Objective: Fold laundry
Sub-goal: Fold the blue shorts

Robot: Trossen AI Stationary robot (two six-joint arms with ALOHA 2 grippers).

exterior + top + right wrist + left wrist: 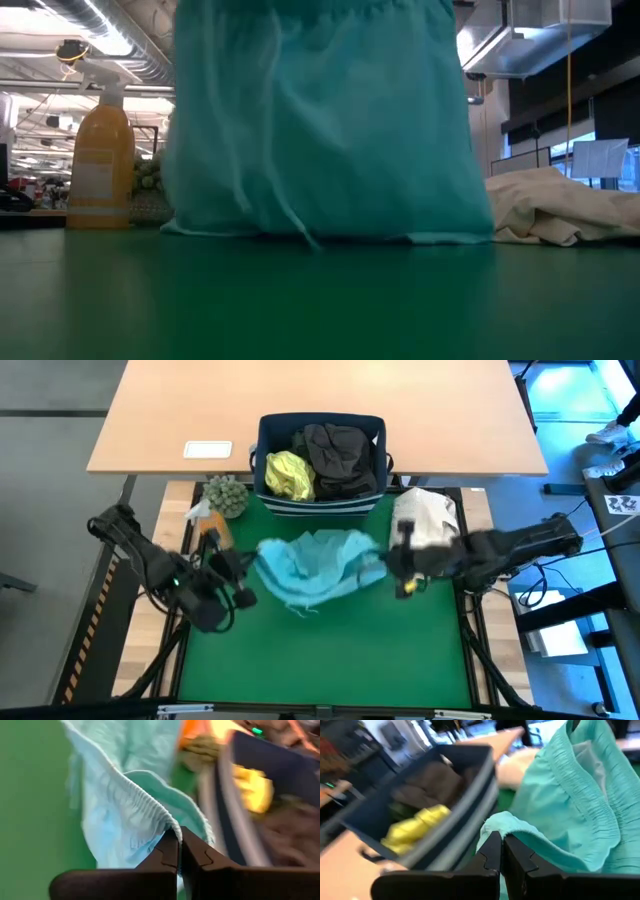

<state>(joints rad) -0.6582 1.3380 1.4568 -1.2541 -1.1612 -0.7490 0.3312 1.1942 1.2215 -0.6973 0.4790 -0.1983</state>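
The turquoise garment (318, 566) hangs stretched between both grippers above the green mat (320, 650), its lower edge touching the mat just in front of the navy fabric bin (320, 428). The left gripper (501, 851) is clamped on one end of the garment's gathered waistband, and the right gripper (179, 849) is clamped on the opposite end, so the cloth sags between them. The yellow-green shirt (289, 475) and the dark garments (342, 458) lie inside the bin, well behind both grippers.
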